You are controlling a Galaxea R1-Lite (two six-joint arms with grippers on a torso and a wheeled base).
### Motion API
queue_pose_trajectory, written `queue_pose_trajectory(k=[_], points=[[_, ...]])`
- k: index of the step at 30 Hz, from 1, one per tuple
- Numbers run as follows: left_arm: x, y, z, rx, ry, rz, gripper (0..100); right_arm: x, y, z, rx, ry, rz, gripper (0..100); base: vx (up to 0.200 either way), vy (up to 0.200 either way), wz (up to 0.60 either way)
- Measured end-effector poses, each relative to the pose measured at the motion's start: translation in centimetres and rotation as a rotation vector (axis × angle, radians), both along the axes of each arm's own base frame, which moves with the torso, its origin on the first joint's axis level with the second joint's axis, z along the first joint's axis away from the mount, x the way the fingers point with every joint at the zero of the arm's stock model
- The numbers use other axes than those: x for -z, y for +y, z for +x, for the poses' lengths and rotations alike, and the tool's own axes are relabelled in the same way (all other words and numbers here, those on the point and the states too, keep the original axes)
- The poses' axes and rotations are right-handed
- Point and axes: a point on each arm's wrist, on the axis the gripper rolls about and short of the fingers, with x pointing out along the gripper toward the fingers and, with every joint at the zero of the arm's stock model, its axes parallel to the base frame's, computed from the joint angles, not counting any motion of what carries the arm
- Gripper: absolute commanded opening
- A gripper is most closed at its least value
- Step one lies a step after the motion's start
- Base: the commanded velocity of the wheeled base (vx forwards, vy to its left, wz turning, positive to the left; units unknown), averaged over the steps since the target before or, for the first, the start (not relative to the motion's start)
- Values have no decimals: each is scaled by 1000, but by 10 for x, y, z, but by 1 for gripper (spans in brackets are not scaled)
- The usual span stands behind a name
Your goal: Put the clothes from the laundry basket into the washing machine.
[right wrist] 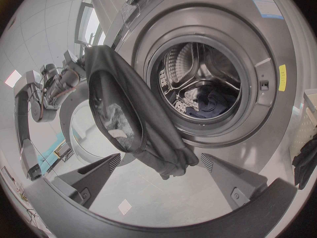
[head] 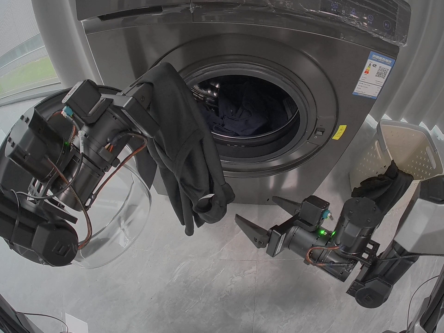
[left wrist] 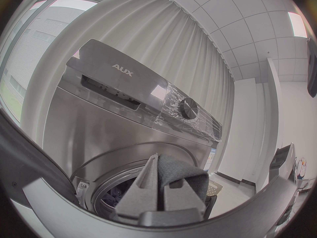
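Roughly midway, the load is being transferred: dark blue clothes [head: 240,112] are lying in the drum of the washing machine [head: 286,38], while a black garment [head: 185,149] is being held clamped in the left gripper [left wrist: 158,161] at the upper left rim of the opening, hanging outside past its lower rim. Another dark piece [head: 384,183] is being left draped over the rim of the laundry basket [head: 407,130], at the machine's right. The right gripper [head: 256,209] is being kept wide open, low before the machine's front. The mouth is being judged unobstructed, though the left side is being crowded by the open door [head: 120,218].

Grey tile floor [head: 208,283], wht curtains [left wrist: 148,43], window [head: 23,65] left, ceiling panel [left wrist: 297,23] lit.
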Motion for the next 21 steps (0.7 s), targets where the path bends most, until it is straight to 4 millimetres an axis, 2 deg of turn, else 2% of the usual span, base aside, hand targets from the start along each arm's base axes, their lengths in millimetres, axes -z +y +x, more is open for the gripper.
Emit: queue_pose_trajectory(k=[10,21], points=[[-2,0,-1,1,-7,-4,0,27,19,2,-40,48,-50,100,0,0,0],[-1,-1,-2,6,-4,-2,0,42,49,22,-57,20,-35,100,0,0,0]])
